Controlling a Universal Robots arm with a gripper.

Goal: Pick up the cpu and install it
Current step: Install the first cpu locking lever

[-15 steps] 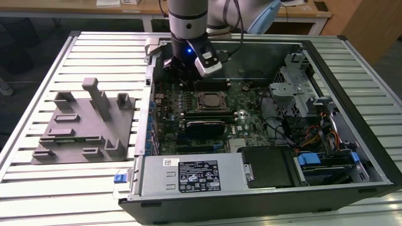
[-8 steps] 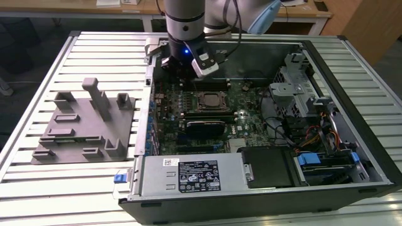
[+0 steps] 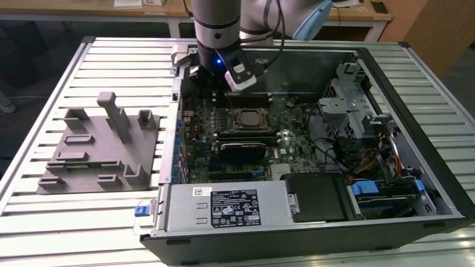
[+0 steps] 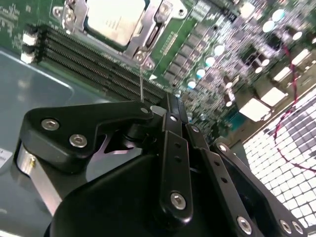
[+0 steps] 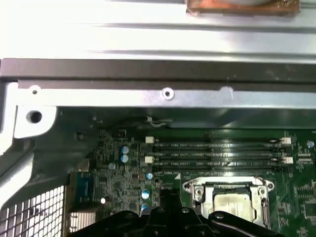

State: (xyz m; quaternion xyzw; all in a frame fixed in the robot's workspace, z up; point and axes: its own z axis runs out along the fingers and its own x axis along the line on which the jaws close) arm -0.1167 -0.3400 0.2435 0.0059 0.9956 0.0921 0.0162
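The cpu (image 4: 114,19) is a pale silvery square lying inside the metal-framed socket (image 5: 229,190) on the green motherboard (image 3: 286,144); it also shows in the first wrist view, cpu (image 5: 233,206). In the exterior view the socket (image 3: 248,118) is in the middle of the open computer case. My gripper (image 3: 221,88) hangs over the board's memory slots (image 5: 217,150), between the socket and the case's back wall. Its black fingers (image 4: 170,123) are shut together with nothing between them. A thin metal rod (image 4: 141,81) stands up between the fingertips and the socket.
A gray slotted plastic fixture (image 3: 104,144) lies on the ribbed table at the exterior view's left. Inside the case, a power supply (image 3: 222,206) lies at the front, with a drive cage (image 3: 356,105) and cables (image 3: 371,161) on the exterior view's right. A black card stands near the socket.
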